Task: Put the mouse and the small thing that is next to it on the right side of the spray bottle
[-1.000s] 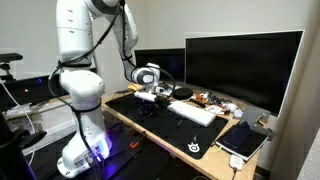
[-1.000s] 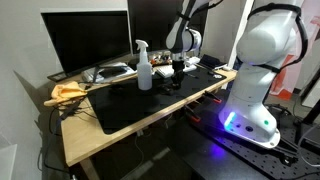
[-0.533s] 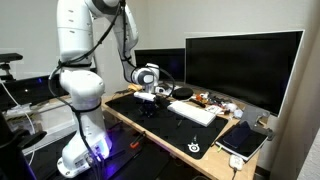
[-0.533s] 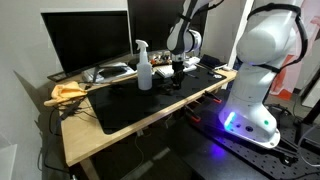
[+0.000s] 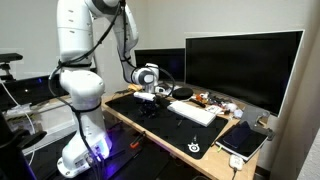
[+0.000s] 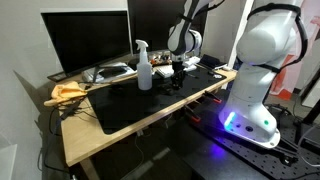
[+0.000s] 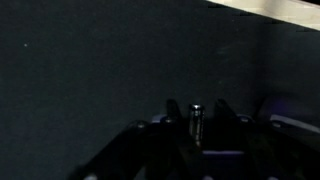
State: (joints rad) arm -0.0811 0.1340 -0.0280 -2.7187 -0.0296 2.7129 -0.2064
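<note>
I had gripper (image 6: 178,72) down on mat (image 6: 130,112) beside spray bottle (image 6: 144,66), small thing (image 7: 196,122) btwn jaws, hold/release can't tell; mouse posn unverified, task judged incomplete.

— What sort of place is this?
— An office or lab workstation. In an exterior view, a big dark monitor (image 5: 243,65) fills the upper right above a white keyboard (image 5: 193,112) on a wooden desk (image 5: 140,133).
— Anything else?
— A white robot arm (image 5: 78,85) at left.
</note>
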